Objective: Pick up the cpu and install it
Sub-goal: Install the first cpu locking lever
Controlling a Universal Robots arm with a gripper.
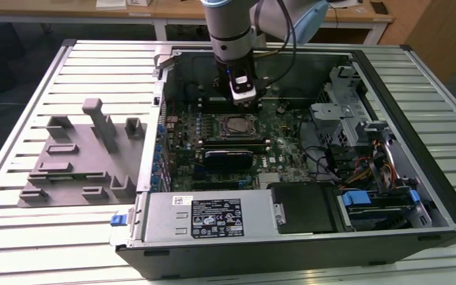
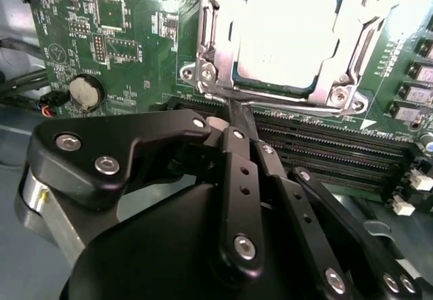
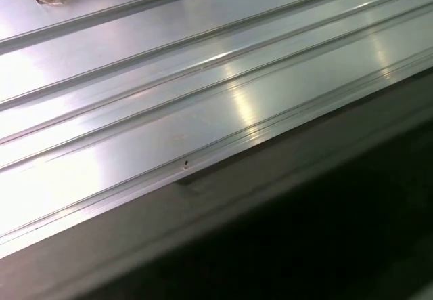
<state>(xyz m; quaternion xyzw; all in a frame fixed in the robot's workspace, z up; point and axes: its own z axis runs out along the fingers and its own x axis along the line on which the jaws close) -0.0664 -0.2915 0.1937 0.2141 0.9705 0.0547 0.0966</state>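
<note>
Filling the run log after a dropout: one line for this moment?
cpu: seated in socket frame on motherboard | gripper: shut, empty, beside socket | memory slots: empty

Silver cpu (image 2: 284, 36) on green motherboard (image 2: 135, 36); black end effector (image 2: 238, 120); grey fixture blocks (image 1: 81, 154)

In the second wrist view, the pincer (image 2: 238, 120) is hiding part of the memory slots (image 2: 325, 154), its fingertips too overlapped to judge. The picture's upper edge is cutting off the socket frame around the cpu (image 2: 284, 32).
</note>
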